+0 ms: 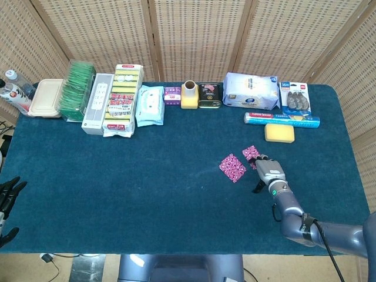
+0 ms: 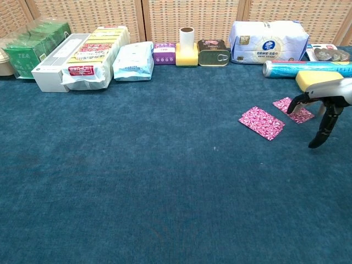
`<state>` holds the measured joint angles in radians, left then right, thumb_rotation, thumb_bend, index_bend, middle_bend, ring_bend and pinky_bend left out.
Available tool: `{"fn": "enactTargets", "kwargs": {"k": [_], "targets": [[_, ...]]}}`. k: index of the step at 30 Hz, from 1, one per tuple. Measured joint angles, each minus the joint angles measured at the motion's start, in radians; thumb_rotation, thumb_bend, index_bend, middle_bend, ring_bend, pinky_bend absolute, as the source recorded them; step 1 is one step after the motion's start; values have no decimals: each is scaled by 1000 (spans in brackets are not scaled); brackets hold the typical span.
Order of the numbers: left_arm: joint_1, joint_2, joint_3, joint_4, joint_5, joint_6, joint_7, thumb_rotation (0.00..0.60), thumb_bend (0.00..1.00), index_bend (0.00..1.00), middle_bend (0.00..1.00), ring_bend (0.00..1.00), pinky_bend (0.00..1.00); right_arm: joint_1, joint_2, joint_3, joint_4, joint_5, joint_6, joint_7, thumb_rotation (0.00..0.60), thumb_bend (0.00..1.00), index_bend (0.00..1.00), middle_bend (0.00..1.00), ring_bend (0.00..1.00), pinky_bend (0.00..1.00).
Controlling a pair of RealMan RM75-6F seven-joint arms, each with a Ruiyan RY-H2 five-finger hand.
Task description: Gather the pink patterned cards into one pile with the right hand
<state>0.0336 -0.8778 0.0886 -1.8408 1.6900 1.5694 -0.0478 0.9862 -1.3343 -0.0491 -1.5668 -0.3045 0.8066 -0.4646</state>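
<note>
Two pink patterned cards lie apart on the blue cloth, right of centre. The larger-looking one (image 1: 232, 168) (image 2: 262, 122) lies flat and free. The second card (image 1: 251, 153) (image 2: 291, 107) sits just behind and to the right of it. My right hand (image 1: 268, 171) (image 2: 325, 102) hovers at that second card's near right edge, a fingertip (image 2: 292, 105) resting on it or just above it, and the thumb pointing down toward the cloth. It holds nothing. My left hand (image 1: 8, 197) shows only as dark spread fingers at the table's left edge.
A row of goods lines the back edge: green tea boxes (image 2: 30, 47), a white box (image 2: 58, 69), sponge packs (image 2: 93, 55), wipes (image 2: 133, 60), a tin (image 2: 213, 53) and a tissue pack (image 2: 268, 39). A blue roll (image 2: 300, 67) and yellow sponge (image 1: 279, 133) lie just behind the cards.
</note>
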Motion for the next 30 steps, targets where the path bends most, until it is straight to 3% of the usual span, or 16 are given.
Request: {"fn": "enactTargets", "kwargs": {"k": [8,17,30], "targets": [[1,0,0,-1,0,2,1,600,74,0,0,0,39,-3,17,24,-43,8,78,-24,600,0,146,126,11,158],[0,-1,1,-2,1,-2,6,600,75,0,0,0,39,-26,52,58,-195,-145,10,31,600,0,146,141,19,158],[0,3,2,4,4,3,-9,600,75,0,0,0,40,7,-27,57,-138,-96,24,-3,600,0,147,152,26,165]]}}
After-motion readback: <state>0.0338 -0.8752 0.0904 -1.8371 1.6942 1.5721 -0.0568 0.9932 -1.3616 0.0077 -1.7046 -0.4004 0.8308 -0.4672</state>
